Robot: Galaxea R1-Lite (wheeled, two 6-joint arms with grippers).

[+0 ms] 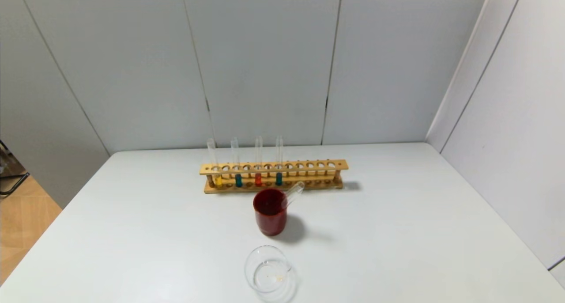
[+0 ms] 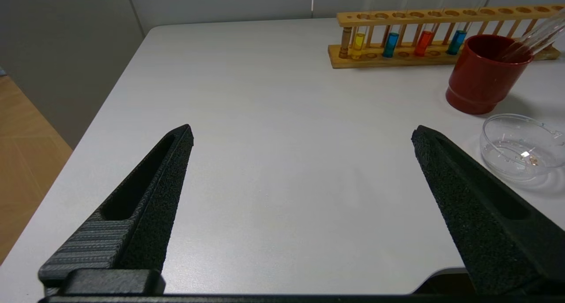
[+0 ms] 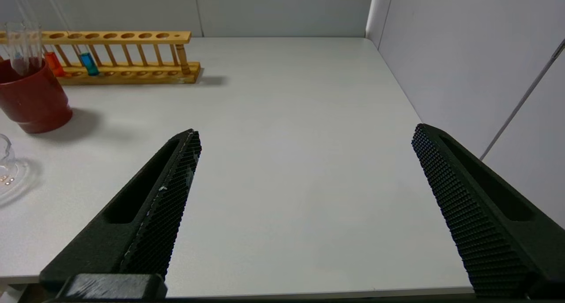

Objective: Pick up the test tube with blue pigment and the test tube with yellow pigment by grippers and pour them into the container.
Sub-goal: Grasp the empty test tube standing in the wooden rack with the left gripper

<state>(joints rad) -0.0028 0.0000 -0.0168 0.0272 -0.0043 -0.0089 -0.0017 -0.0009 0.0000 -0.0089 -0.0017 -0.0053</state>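
Note:
A wooden rack [image 1: 309,165] [image 2: 485,12] holds several tubes. The test tube with yellow pigment [image 1: 217,179] [image 2: 358,42] stands at its left end. A test tube with blue pigment [image 1: 238,179] [image 2: 390,44] stands beside it, and a second blue one [image 1: 278,178] [image 2: 456,41] [image 3: 89,63] stands past the red-orange tube [image 1: 258,179]. The clear glass container [image 1: 268,268] [image 2: 521,146] sits near the table's front edge. My left gripper [image 2: 302,137] and right gripper [image 3: 304,137] are both open over bare table, far from the rack, and neither shows in the head view.
A dark red cup [image 1: 270,211] [image 2: 483,73] [image 3: 31,95] stands between rack and container, with empty glass tubes [image 1: 293,192] leaning out of it. The white table [image 1: 419,232] ends at a grey wall behind and a panel on the right.

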